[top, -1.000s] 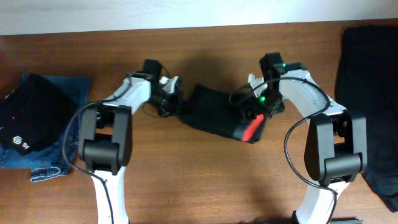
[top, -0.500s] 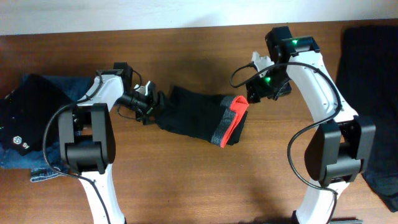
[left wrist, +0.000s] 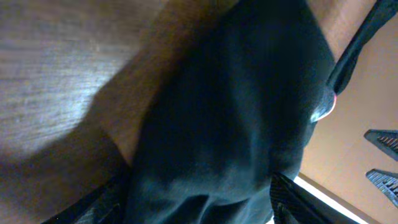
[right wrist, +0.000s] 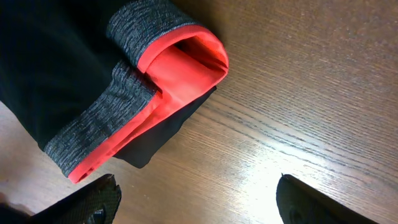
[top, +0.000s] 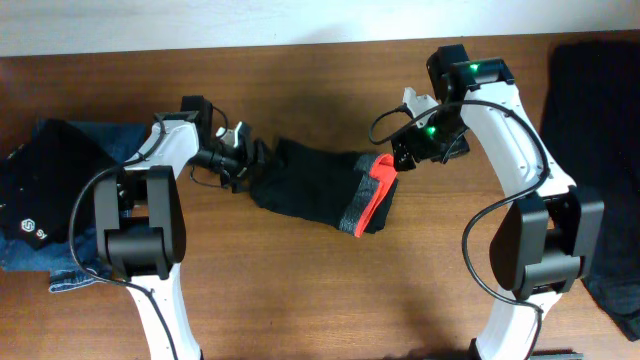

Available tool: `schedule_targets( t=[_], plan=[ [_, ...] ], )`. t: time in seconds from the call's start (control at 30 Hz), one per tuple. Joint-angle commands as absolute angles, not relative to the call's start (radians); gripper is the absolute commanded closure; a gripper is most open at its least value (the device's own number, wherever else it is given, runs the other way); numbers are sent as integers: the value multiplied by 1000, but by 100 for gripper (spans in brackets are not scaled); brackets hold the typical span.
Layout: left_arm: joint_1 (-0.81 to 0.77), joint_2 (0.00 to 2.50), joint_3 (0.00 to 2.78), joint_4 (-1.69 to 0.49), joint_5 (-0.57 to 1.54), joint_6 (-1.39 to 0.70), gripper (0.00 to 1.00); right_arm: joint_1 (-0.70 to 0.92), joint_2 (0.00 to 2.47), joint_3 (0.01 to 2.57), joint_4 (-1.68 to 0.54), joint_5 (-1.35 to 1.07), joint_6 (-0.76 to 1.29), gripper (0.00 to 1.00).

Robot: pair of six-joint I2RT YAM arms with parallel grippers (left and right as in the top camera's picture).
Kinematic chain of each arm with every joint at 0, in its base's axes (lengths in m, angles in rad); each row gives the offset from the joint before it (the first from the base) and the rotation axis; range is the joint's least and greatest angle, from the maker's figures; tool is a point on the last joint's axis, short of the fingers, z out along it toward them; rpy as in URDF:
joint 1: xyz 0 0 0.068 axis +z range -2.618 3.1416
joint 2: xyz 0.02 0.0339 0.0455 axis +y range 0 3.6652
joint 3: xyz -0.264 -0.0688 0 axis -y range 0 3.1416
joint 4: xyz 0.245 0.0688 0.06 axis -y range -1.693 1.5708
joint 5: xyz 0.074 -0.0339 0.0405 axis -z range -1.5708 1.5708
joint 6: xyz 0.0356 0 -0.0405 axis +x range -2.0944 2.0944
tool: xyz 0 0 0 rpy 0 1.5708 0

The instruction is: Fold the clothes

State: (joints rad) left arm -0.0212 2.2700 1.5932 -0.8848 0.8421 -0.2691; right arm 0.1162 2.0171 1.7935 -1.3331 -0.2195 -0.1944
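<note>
Obs., working outward from the arm bases.

- Table (top: 330, 290): bare wood in front.
- Trousers (top: 310, 190): at mid-table, between the two arms, folded into a compact black bundle that lies at a slant. The red-orange and grey waistband (top: 372, 195) is doubled over at the right end. Judged to be on a late fold, because the bundle is short and layered.
- Left gripper (top: 250, 168): at the bundle's left end, low over the cloth. In the left wrist view its fingers (left wrist: 99, 202) stand wide with black fabric lying between them. I cannot tell whether the pads touch the fabric, and nothing looks pinched. Probable reason for this position: that end is where a fold would be laid down and let go.
- Right gripper (top: 402, 160): just beside the waistband, not on it. The jaws are wide, and the right wrist view shows only wood between the fingers (right wrist: 93, 199). Probable reason: it is placed to square up the waistband end or take it again.
- Left edge: jeans (top: 75, 270) with a folded black garment (top: 50, 190) on top, which looks like the finished stack.
- Right edge: a dark garment (top: 590, 120) spread loosely, likely waiting to be folded.

Risk: the waistband lip stands open and could spring back.
</note>
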Motion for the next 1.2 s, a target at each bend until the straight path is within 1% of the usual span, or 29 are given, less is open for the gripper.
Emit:
schedule_targets(
  t=[0.0, 0.03, 0.1, 0.23, 0.4, 0.5, 0.53, 0.63, 0.7, 0.73, 0.77, 0.8, 0.87, 0.9, 0.93, 1.0, 1.07, 1.17],
  plan=[
    [-28, 2306, 1573, -831, 767, -253, 26, 118, 2015, 1802, -1343, -236, -205, 14],
    [-30, 2306, 1573, -807, 767, -253, 25, 118, 2015, 1798, -1345, -236, -205, 13],
    [-39, 2307, 1573, -757, 766, -253, 18, 118, 2015, 1792, -1348, -236, -205, 13],
    [-76, 2307, 1573, -690, 763, -253, 18, 118, 2015, 1778, -1349, -241, -205, 13],
    [-105, 2307, 1573, -688, 731, -253, 18, 119, 2015, 1776, -1368, -288, -205, 13],
    [-103, 2307, 1573, -680, 682, -252, 18, 119, 2015, 1776, -1396, -289, -209, 19],
    [-97, 2307, 1573, -659, 673, -253, 18, 120, 2015, 1776, -1425, -313, -242, 24],
    [-93, 2307, 1573, -635, 673, -253, 19, 133, 2015, 1776, -1458, -333, -258, 28],
    [-94, 2307, 1573, -640, 673, -253, 23, 152, 2015, 1776, -1475, -333, -258, 32],
    [-94, 2307, 1573, -648, 673, -253, 27, 164, 2016, 1776, -1480, -334, -258, 35],
    [-94, 2307, 1573, -661, 673, -253, 32, 179, 2016, 1776, -1486, -333, -258, 39],
    [-94, 2307, 1573, -674, 673, -253, 38, 196, 2016, 1772, -1486, -333, -258, 50],
    [-94, 2307, 1573, -701, 673, -252, 45, 224, 2016, 1760, -1480, -329, -258, 66],
    [-94, 2307, 1573, -717, 672, -252, 48, 239, 2017, 1748, -1472, -326, -258, 71],
    [-94, 2307, 1573, -729, 672, -252, 50, 250, 2017, 1735, -1460, -326, -257, 72],
    [-94, 2307, 1573, -750, 672, -252, 52, 268, 2017, 1698, -1430, -326, -253, 72],
    [-92, 2307, 1573, -774, 672, -252, 57, 284, 2017, 1642, -1394, -326, -254, 71],
    [-91, 2307, 1573, -828, 672, -252, 59, 299, 2017, 1548, -1328, -334, -254, 71]
  ],
)
